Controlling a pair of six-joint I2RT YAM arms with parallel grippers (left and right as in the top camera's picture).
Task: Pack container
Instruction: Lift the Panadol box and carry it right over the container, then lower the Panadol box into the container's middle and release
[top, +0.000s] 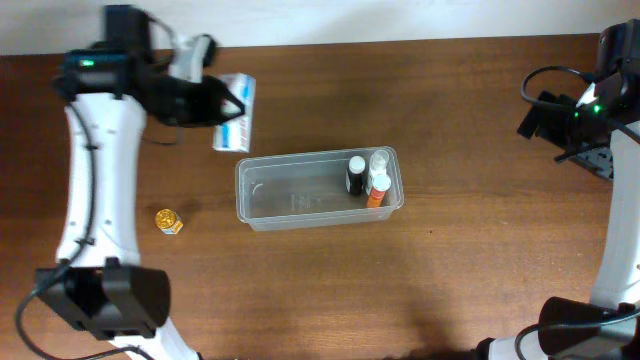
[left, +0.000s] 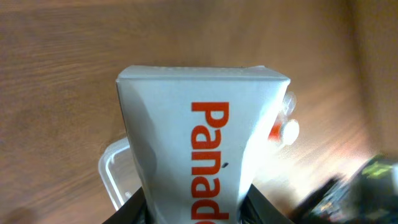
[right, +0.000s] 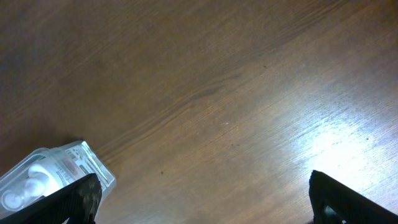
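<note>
The left end effector (top: 232, 104) is clamped on a white box (top: 238, 118) with orange lettering, near the far left corner of the container (top: 268, 214). The container sits mid-bench (top: 450, 270), with small bottles (top: 368, 177) upright at its right end. The right end effector (right: 204, 183) is spread wide, holding nothing, above the bench.

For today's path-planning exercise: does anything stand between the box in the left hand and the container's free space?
Nothing visible does. The left hand holds the box beside the container's far left corner. The three bottles stand at the container's right end, leaving its left part free.
</note>
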